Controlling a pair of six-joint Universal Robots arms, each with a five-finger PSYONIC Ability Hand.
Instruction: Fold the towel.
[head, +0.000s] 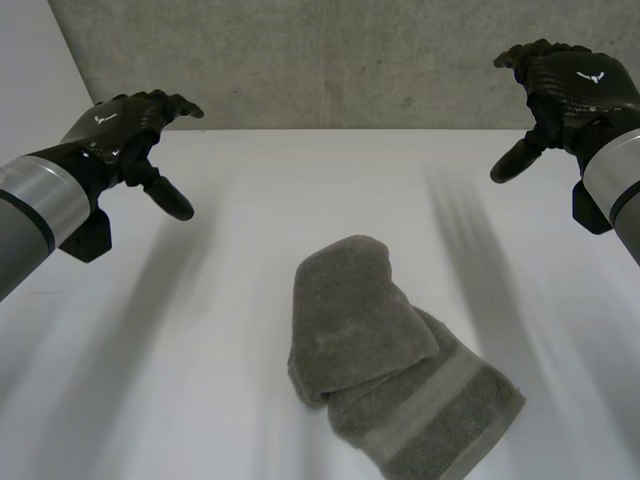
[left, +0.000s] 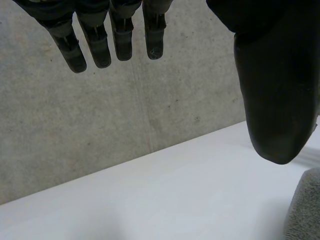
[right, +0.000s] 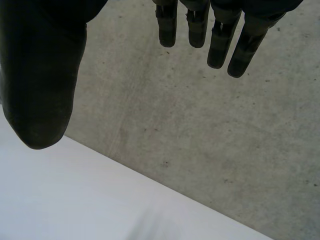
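The white table (head: 200, 350) stretches out in front of me to a grey concrete wall (head: 320, 60) at its far edge, and most of its surface is bare. I judge that bare space leaves me room to spread or turn the cloth.

The grey towel (head: 380, 360) lies on the near part of the table, a little right of centre. It is doubled over. A thick, rounded upper layer points away from me, and it rests on a flatter layer with a woven band that fans out towards the near right. The layers do not line up, so I judge the fold loose and in need of squaring or another pass.

My left hand (head: 130, 125) hangs above the far left of the table and my right hand (head: 565, 80) above the far right. Both are raised, probably to keep the towel in plain sight. Both are released, with fingers (left: 100, 45) relaxed, thumbs standing apart and nothing held. The towel is well apart from both, nearer to me and between them. In my left wrist view its edge lies just beyond my thumb.
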